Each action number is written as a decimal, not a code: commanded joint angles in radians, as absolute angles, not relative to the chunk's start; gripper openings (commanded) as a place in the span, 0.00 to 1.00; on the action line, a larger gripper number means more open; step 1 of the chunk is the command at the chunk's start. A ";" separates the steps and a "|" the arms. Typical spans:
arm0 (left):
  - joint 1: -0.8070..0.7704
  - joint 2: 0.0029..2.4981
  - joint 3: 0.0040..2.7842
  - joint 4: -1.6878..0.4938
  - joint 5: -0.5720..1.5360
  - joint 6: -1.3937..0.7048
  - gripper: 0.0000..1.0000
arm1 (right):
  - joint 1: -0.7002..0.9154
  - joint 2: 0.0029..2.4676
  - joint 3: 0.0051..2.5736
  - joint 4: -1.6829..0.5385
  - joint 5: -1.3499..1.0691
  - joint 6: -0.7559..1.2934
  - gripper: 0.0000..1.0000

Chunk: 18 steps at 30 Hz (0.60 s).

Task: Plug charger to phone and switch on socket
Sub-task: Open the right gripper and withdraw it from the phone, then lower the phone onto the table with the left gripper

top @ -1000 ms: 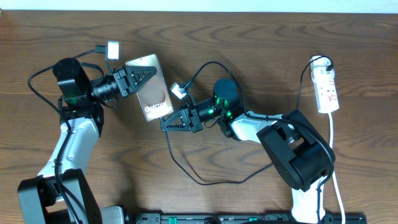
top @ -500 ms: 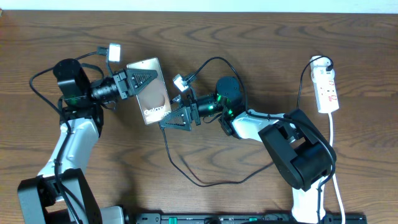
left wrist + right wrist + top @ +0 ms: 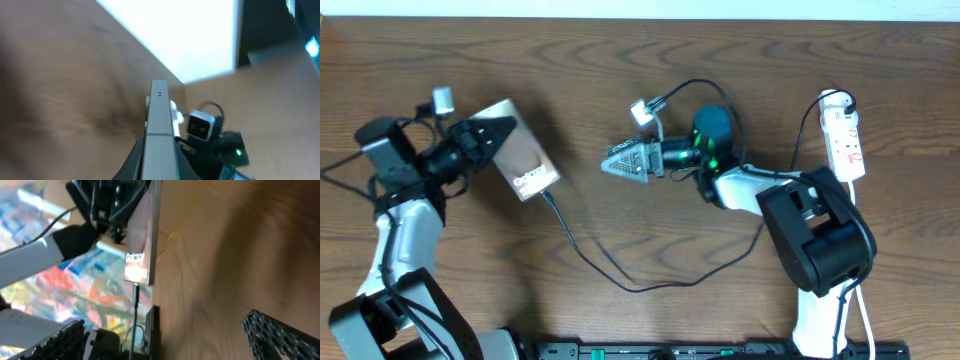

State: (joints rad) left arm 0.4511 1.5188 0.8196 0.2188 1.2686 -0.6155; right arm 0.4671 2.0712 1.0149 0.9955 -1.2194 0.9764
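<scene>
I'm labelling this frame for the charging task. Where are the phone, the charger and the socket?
phone [image 3: 528, 165]: overhead view, on its glossy face.
charger [image 3: 638, 290]: overhead view, on the cable's lowest bend.
socket [image 3: 847, 148]: overhead view, on its white body.

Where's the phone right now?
In the overhead view, the phone is at the left, gripped by the left claw, with the charger trailing from its lower end.

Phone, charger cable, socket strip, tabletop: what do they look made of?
phone: glossy face that mirrors light, likely glass; edge in the left wrist view looks like satin metal.
charger cable: thin matte black sheath, probably rubber or plastic, lying in loose curves.
socket strip: smooth white moulded plastic, seemingly.
tabletop: dark wood grain; solid, veneer or laminate, can't tell.
</scene>
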 commanded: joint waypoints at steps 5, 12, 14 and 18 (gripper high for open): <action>0.495 1.522 0.822 -0.087 1.002 -0.437 0.08 | 0.433 2.065 1.028 0.678 -1.044 0.931 0.99; 0.493 1.586 0.822 -0.154 0.986 -0.364 0.07 | 0.419 2.025 1.112 0.205 -0.879 0.710 0.99; 0.493 1.602 0.822 -0.154 0.986 -0.357 0.08 | 0.418 1.993 1.163 0.025 -0.803 0.615 0.99; 0.491 1.629 0.822 -0.156 0.986 -0.321 0.07 | 0.426 1.905 1.281 -0.331 -0.569 0.476 0.99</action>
State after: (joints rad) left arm 0.4946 1.6176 0.8154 -0.1543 0.9714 -0.3687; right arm 0.4248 2.0026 1.1984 -0.2478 -0.7753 0.6426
